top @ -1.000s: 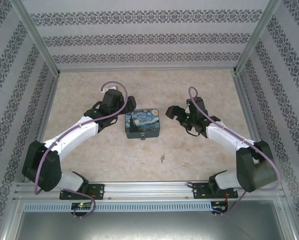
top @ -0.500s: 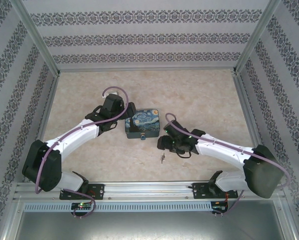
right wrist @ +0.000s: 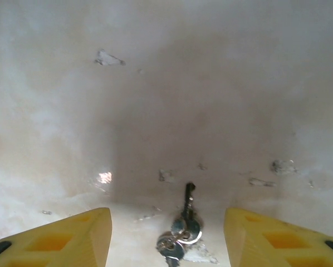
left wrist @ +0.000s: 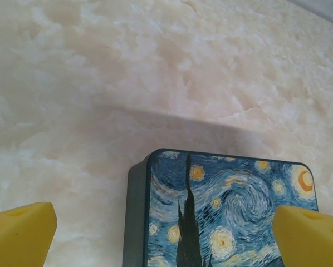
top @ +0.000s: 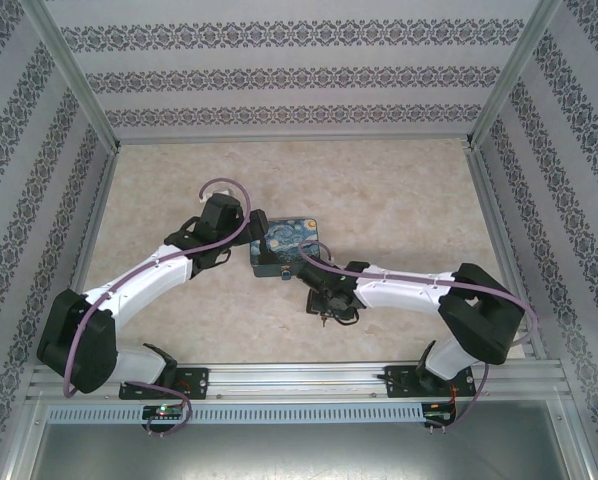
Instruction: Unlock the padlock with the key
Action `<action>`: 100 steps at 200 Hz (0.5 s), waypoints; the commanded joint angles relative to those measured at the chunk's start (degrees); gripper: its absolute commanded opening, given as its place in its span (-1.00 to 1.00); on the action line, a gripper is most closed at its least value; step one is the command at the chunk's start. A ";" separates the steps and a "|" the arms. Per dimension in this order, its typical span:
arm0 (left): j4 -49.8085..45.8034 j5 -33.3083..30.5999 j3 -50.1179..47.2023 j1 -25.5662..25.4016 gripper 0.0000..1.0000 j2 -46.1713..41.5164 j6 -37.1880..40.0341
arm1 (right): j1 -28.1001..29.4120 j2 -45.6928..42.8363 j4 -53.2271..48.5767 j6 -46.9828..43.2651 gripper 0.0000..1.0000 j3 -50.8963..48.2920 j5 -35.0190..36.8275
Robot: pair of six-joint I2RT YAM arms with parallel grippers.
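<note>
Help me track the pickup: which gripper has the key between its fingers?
The right gripper: the key lies between its yellow fingers, untouched. The left gripper is at the Starry Night box instead.

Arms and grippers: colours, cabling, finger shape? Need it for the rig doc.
The left arm and right arm match: white link shells, black joint housings, and a purple cable looping along each. The left gripper and right gripper have blocky yellow fingers with rectangular recesses moulded in.
</note>
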 commanded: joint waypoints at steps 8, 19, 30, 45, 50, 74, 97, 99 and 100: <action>-1.00 0.39 -0.63 0.54 0.99 -1.05 -0.91 | 0.89 1.46 -2.30 1.82 0.08 1.67 1.98; -0.83 0.49 -0.78 0.53 0.99 -1.14 -1.07 | 1.07 1.56 -2.75 2.24 0.02 1.59 2.24; -0.65 0.58 -0.86 0.55 0.99 -1.14 -1.14 | 1.22 1.60 -2.94 2.68 0.01 1.37 2.50; -0.53 0.67 -0.97 0.49 0.99 -1.14 -1.32 | 1.42 1.47 -2.94 3.05 -0.02 1.05 2.51; -0.45 0.67 -0.99 0.49 0.99 -1.09 -1.22 | 1.53 1.47 -2.95 3.13 -0.02 0.99 2.51; -0.44 0.67 -0.99 0.46 0.99 -0.98 -1.22 | 2.63 1.74 -2.97 3.51 -0.03 0.99 2.68; -0.60 0.92 -0.99 0.54 0.98 -0.81 -1.12 | 3.76 2.76 -3.10 4.19 -0.04 1.30 2.83; -0.59 0.93 -1.02 0.55 0.98 -0.79 -1.10 | 3.87 2.83 -3.09 4.19 -0.04 1.31 2.85; -0.61 0.97 -1.01 0.50 0.99 -0.79 -1.16 | 3.93 2.90 -3.10 4.19 -0.04 1.32 2.86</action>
